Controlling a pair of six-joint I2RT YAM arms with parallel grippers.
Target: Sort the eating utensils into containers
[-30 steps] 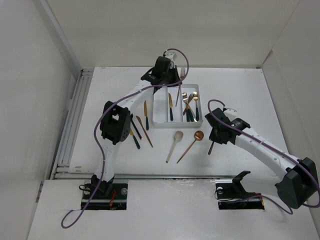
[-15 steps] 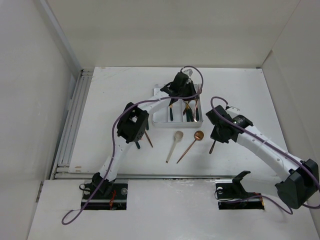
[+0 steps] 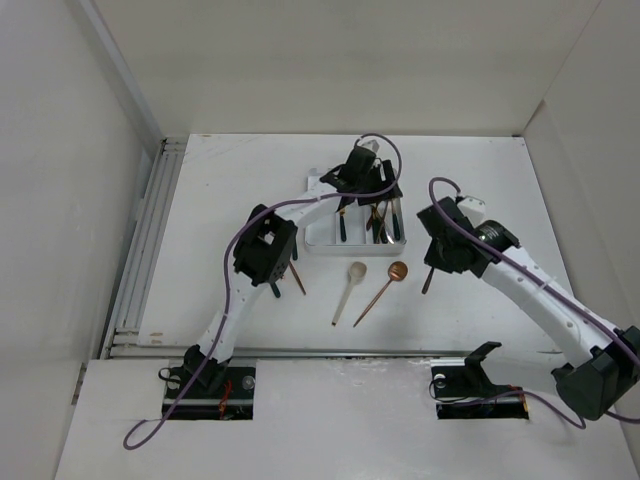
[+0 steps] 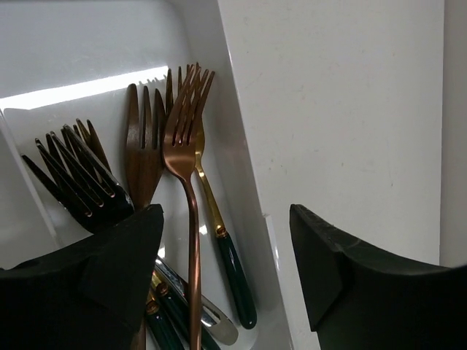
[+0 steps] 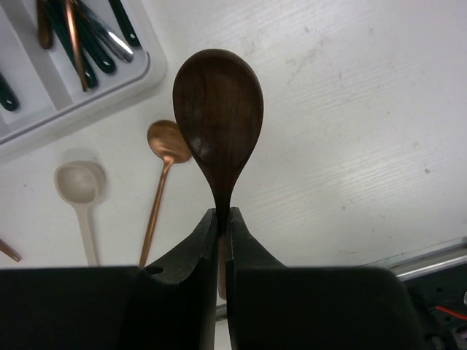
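While your right gripper pinches the dark, glossy spoon at its neck, your left gripper hangs spread over copper forks.

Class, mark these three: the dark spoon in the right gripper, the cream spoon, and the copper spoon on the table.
dark spoon (image 5: 219,109), right wrist view, middle of its bowl.
cream spoon (image 3: 357,271), top view, its bowl.
copper spoon (image 3: 397,271), top view, its bowl.

We look down from above on the whole counter; both wrist views sit close, all sharing the tray.
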